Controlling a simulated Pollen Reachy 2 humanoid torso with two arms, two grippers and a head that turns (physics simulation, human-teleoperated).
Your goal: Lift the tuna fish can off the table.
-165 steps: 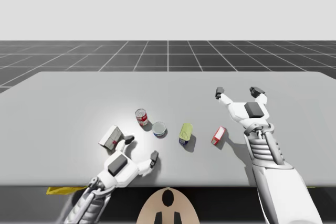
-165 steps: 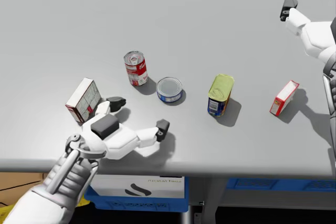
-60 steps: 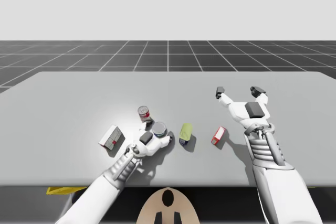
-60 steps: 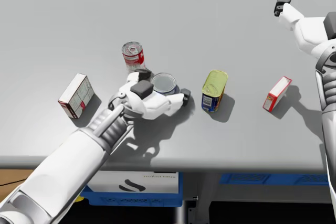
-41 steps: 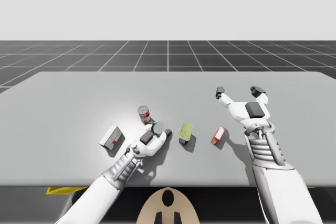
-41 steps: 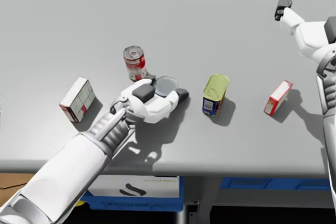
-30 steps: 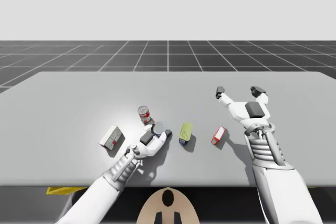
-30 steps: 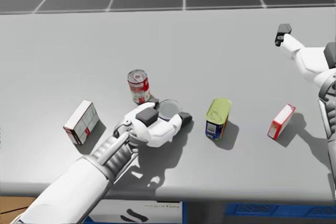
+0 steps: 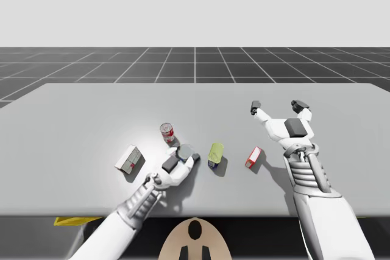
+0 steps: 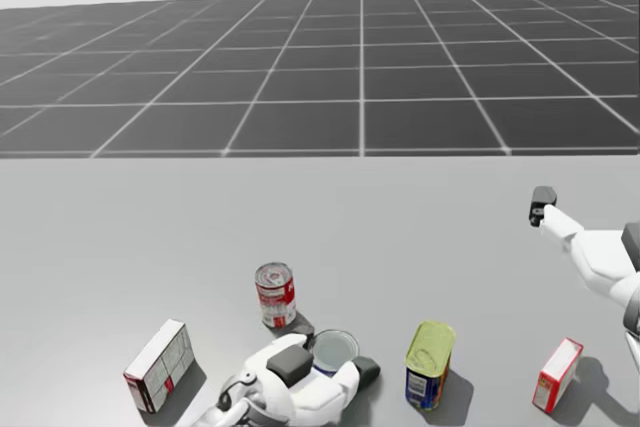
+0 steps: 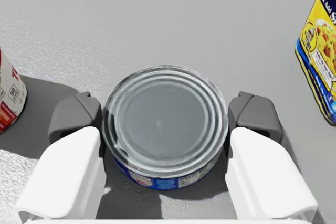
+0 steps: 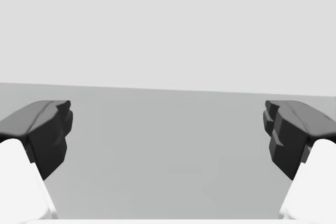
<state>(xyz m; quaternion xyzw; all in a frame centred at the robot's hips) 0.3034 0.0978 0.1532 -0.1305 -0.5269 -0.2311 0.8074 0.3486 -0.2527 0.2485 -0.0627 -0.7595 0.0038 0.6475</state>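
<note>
Silver-lidded tuna fish can [image 11: 165,121] sits upright, clamped side-to-side in my left pincer [image 11: 164,115], red-and-white can [image 11: 8,98] just beside it.

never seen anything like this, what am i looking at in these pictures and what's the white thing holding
It is a simulated robot torso with two arms at a grey table. One picture looks down from above the table, one from the robot's head, and one from a camera on each wrist. On the table are a red can, a yellow can, a red box and a white box. The left gripper has its two fingers pressed against opposite sides of a low blue can, so it holds that. The right gripper is open above the table, holding nothing.
</note>
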